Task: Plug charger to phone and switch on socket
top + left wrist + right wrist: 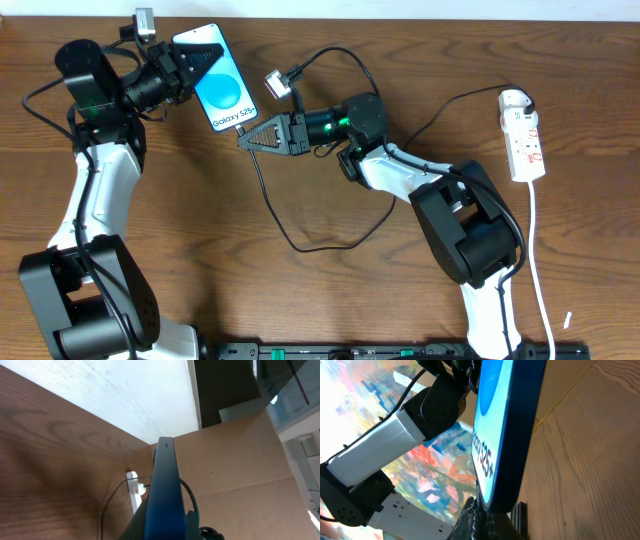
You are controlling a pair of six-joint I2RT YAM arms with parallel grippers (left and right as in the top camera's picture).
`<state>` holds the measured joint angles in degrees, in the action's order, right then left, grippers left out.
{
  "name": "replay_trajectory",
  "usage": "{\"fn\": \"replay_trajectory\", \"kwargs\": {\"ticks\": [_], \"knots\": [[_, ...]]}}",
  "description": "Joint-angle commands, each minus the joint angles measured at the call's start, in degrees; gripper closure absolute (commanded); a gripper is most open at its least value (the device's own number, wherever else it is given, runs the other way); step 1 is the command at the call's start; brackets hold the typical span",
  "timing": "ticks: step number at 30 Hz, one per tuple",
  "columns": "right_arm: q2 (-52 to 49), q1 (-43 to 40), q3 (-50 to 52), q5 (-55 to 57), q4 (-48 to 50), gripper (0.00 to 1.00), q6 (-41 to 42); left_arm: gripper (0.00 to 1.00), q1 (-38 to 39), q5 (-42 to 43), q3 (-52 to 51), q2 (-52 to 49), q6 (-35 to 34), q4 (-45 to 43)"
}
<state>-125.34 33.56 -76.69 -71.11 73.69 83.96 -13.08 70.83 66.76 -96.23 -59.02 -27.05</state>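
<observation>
My left gripper (190, 62) is shut on the phone (218, 80) and holds it at the table's back left, screen up, showing "Galaxy S25". In the left wrist view the phone's dark edge (164, 485) stands between my fingers (166, 532). My right gripper (246, 136) is closed at the phone's lower end, where the charger's black cable (275, 215) begins. In the right wrist view the phone (505, 435) is just beyond my fingertips (502, 517); the connector tip is hidden. The white socket (525, 135) lies at the far right and also shows in the left wrist view (134, 492).
The charger cable loops across the middle of the table and up to the socket. The socket's white cord (540, 260) runs down the right side towards the front edge. A thin camera wire (330, 55) arcs above my right wrist. The left arm (395, 440) fills the background of the right wrist view.
</observation>
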Motion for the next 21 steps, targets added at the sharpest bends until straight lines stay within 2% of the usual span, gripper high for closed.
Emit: {"fn": "replay_trajectory", "kwargs": {"ticks": [1,21], "knots": [[0.0,0.3,-0.3,0.0,0.3,0.99,-0.4,0.92,-0.3,1.6,0.8,1.0,0.5,-0.5],[0.0,0.5,-0.3,5.3,0.2,0.99,3.3,0.93,-0.3,1.4,0.8,1.0,0.5,-0.5]]}}
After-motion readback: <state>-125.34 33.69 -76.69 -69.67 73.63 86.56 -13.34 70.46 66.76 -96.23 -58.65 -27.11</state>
